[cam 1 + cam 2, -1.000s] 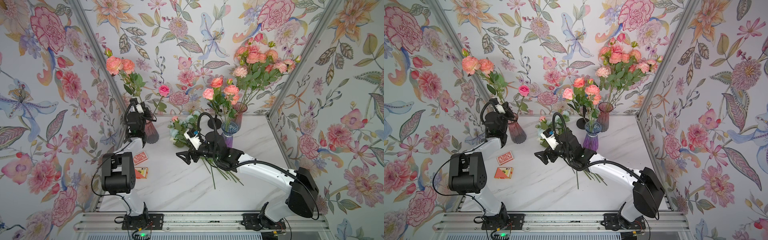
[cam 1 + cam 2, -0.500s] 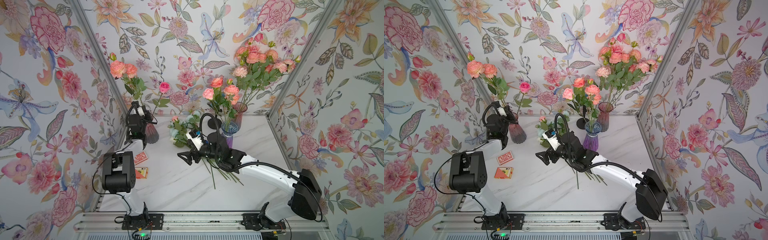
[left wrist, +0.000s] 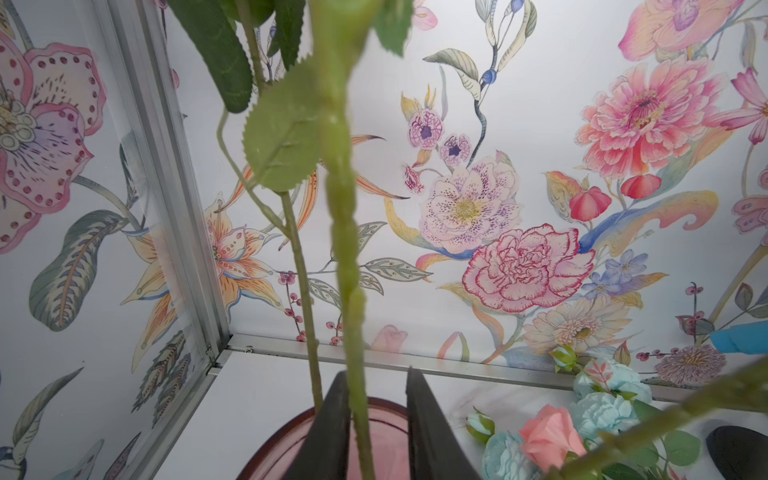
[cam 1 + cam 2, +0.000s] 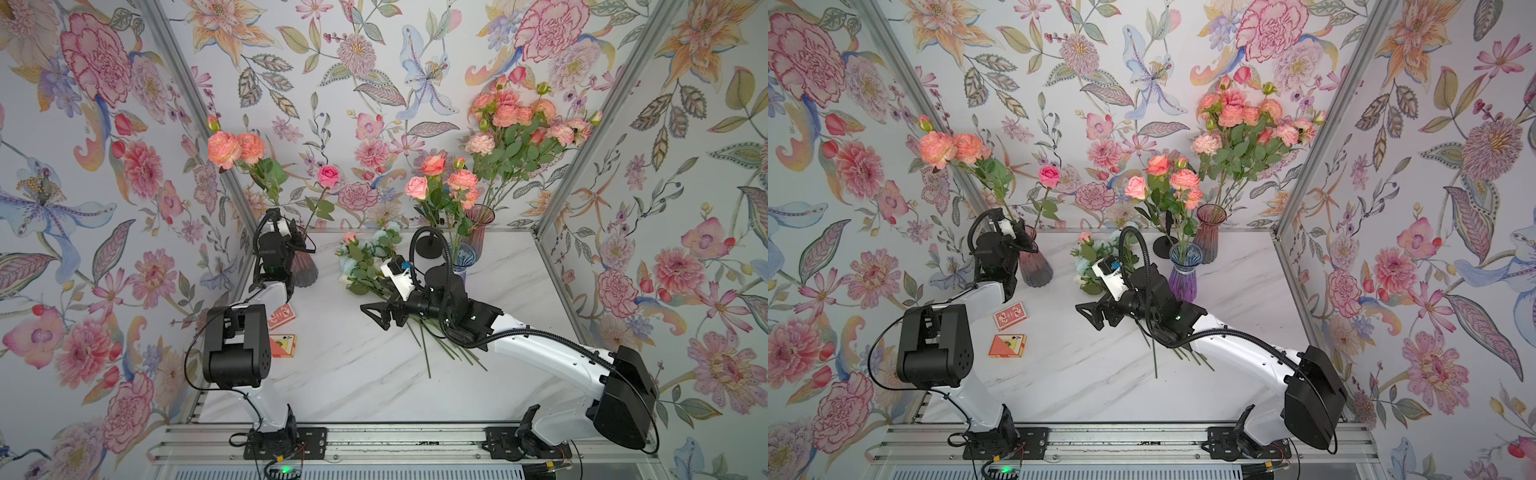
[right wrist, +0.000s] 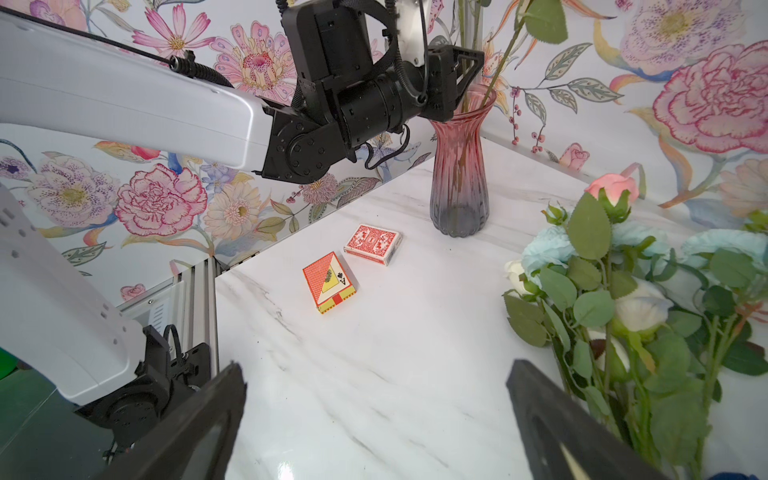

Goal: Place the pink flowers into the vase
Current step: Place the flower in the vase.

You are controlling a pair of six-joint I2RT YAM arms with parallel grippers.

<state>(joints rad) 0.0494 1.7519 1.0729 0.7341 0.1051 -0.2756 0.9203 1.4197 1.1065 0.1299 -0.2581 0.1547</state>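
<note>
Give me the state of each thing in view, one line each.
left gripper: open, green stem between its jaws
right gripper: open, empty
left pink vase: upright, three stems inside
blue vase: upright, holds roses
back pink vase: upright, holds pink bunch
pale-blue bouquet: lying on table
red card box: flat, closed
orange card box: flat, closed

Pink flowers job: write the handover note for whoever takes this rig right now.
Left gripper: jaws parted around a stem standing in the left pink vase.
Right gripper: open, empty, above the table beside the bunch lying there.
Done: pink flowers stand in three vases: the left one, the blue-purple vase, the rear pink vase.
Left: one pink rose lies in the bunch among white and pale-blue blooms; back the left arm off, then likely pick it.
</note>
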